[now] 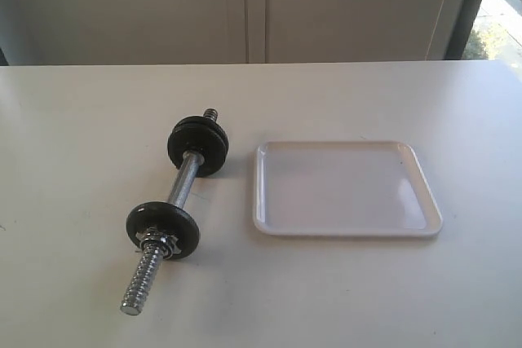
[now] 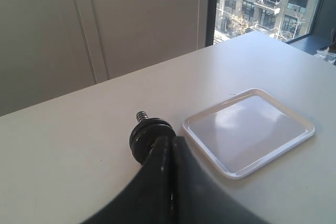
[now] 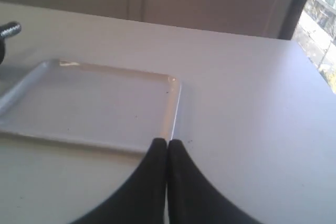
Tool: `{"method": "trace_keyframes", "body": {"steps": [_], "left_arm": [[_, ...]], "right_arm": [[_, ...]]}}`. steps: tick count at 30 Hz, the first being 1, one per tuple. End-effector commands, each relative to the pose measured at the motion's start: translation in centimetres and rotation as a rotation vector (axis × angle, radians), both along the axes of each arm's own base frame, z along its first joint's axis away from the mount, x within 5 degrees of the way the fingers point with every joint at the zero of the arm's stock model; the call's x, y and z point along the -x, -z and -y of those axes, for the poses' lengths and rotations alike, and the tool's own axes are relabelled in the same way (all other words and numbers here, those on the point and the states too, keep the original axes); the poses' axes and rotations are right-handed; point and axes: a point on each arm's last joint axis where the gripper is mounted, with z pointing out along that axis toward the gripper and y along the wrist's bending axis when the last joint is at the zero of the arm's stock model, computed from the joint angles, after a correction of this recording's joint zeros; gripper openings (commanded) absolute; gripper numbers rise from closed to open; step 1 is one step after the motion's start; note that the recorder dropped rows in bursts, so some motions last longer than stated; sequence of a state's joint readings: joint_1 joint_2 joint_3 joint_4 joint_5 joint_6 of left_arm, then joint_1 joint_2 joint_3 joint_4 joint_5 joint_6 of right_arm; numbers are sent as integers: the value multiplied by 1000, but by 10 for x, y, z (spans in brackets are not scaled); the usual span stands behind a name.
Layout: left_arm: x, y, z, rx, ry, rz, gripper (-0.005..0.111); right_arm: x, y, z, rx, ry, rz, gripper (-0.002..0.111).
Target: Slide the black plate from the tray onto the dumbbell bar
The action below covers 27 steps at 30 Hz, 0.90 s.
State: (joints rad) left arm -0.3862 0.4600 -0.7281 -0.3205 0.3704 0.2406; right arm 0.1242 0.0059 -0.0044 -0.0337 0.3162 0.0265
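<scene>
The dumbbell bar (image 1: pixel 184 182) lies aslant on the white desk (image 1: pixel 73 120), its bare threaded end closest in the exterior view. Next along it comes a silver star nut (image 1: pixel 158 242), tight against the near face of a black plate (image 1: pixel 162 228) threaded on the bar. Past the chrome shaft, a second, thicker black plate (image 1: pixel 198 144) sits on the bar's far end, with a short stub of thread poking out behind it. It may be more than one disc, but I cannot tell. Every black plate in view is on the bar.

Just right of the bar, and apart from it, the white tray (image 1: pixel 342 191) rests flat on the desk, showing only its bare floor and low rim.

In the left wrist view, the left gripper (image 2: pixel 172 141) has its jaws clenched together on nothing, the tips overlapping the thicker plate (image 2: pixel 148 131) in the picture. Whether they touch it cannot be told. The tray (image 2: pixel 252 129) lies beside it.

In the right wrist view, the right gripper (image 3: pixel 167 143) likewise has its jaws pressed together with nothing between them, the tips at the tray's (image 3: pixel 89 103) rim near one corner. One bar end (image 3: pixel 10 29) shows at the picture's edge.

Farthest off stand pale wall panels (image 1: pixel 245 6) and a window (image 2: pixel 268 3) onto buildings.
</scene>
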Motion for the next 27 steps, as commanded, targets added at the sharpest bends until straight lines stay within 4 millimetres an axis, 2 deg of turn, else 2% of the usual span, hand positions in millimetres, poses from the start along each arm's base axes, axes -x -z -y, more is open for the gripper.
{"method": "trace_keyframes", "body": {"steps": [1,6,8,16,20,27], "left_arm": [[2,0,-1,25,-1,-2,0],[2,0,-1,25,-1,-2,0],[2,0,-1,25,-1,-2,0],[2,0,-1,25,-1,-2,0],[2,0,-1,25,-1,-2,0],[2,0,-1,25,-1,-2,0]], "right_arm": [[0,1,4,-64,79,-3,0],[0,1,5,128,42,10,0],[0,1,5,149,37,12,0],[0,2,5,129,38,8,0],[0,2,4,45,54,1,0],[0,2,2,20,23,-2,0]]}}
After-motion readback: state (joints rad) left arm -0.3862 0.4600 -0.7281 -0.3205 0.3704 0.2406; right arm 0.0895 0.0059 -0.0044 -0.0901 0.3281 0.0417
